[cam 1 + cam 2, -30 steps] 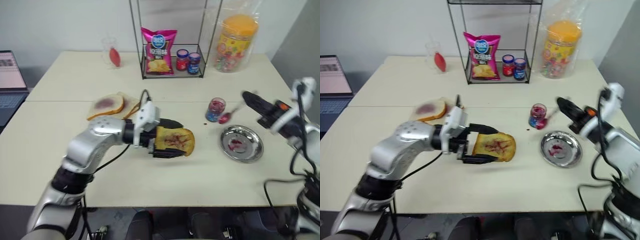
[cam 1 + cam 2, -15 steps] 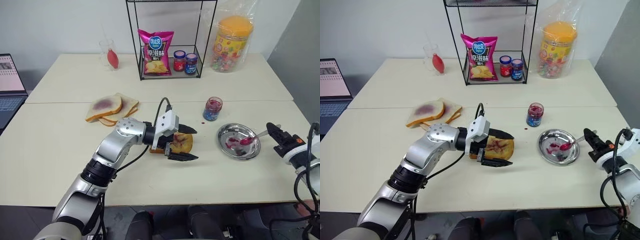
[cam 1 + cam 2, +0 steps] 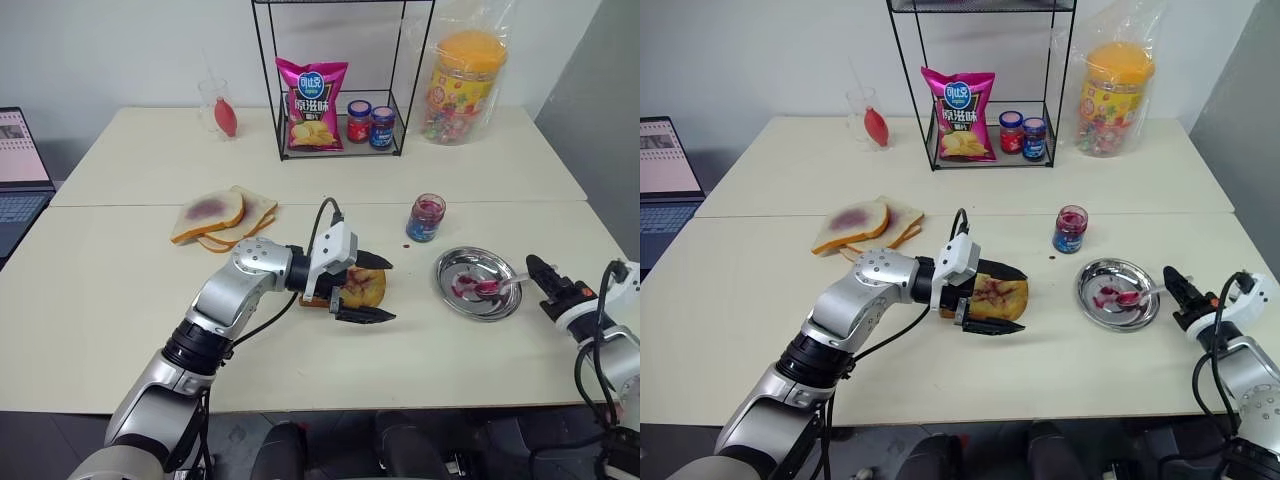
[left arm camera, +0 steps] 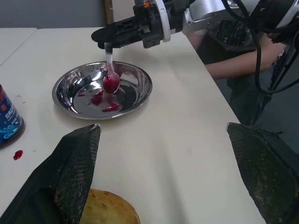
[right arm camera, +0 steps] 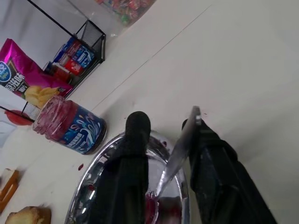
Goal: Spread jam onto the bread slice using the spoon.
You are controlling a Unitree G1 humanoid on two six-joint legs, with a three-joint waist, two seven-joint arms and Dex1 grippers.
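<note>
Left claw [image 3: 368, 289] spread wide around bread slice [image 3: 360, 287]. Right claw [image 5: 166, 122] parted, spoon [image 5: 175, 156] leaning on one finger, bowl in dish [image 3: 505, 305].

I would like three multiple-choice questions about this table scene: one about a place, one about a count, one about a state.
1. Where does the spoon's bowl rest?
A. in the steel dish
B. on the toast
C. in the jam jar

2. How many small jars stand on the wire rack's bottom shelf?
A. one
B. two
C. four

3. The toast is:
A. plain
B. smeared with red jam
C. cut in half

Answers:
1 A, the red bowl lies inside the dish.
2 B, two jars stand beside the chip bag.
3 B, red streaks mark its top.
</note>
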